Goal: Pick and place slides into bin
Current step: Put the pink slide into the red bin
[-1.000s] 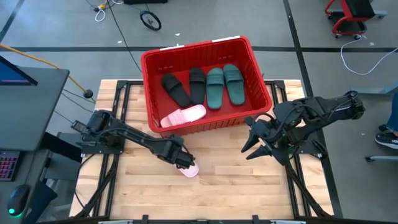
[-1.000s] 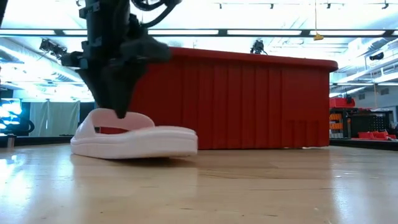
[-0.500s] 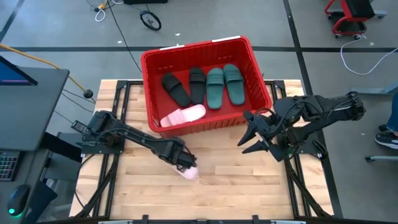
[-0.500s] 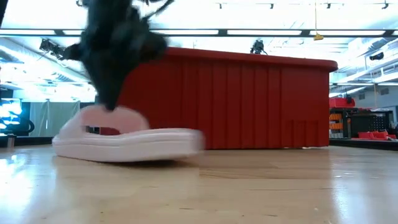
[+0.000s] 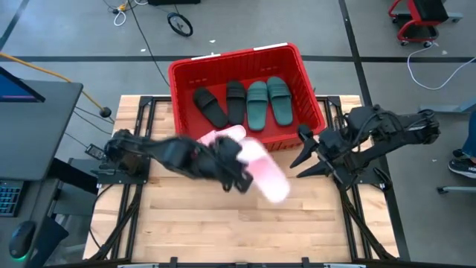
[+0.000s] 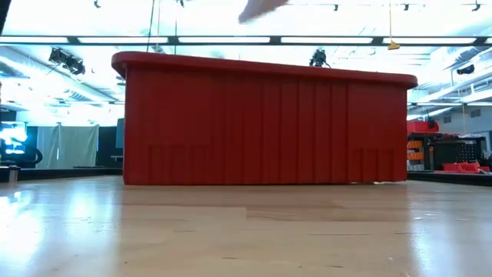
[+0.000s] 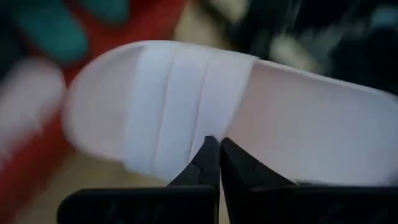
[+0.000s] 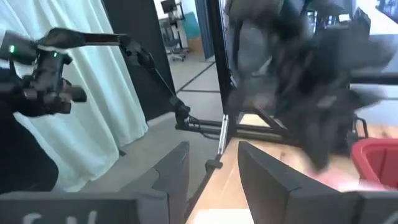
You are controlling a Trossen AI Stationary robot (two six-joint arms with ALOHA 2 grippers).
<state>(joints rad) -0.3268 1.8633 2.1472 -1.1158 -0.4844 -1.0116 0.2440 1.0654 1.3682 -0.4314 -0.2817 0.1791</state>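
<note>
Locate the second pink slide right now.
High view: the pink slide is off the table, held by the left gripper just in front of the red bin, near its front wall where the other pink slide lies.

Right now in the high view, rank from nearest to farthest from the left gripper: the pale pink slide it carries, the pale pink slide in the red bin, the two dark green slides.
1. The carried pale pink slide, clamped in the left gripper, in front of the red lattice bin.
2. The second pale pink slide, at the bin's near wall.
3. The two dark green slides, deeper in the bin, on its right side.
</note>
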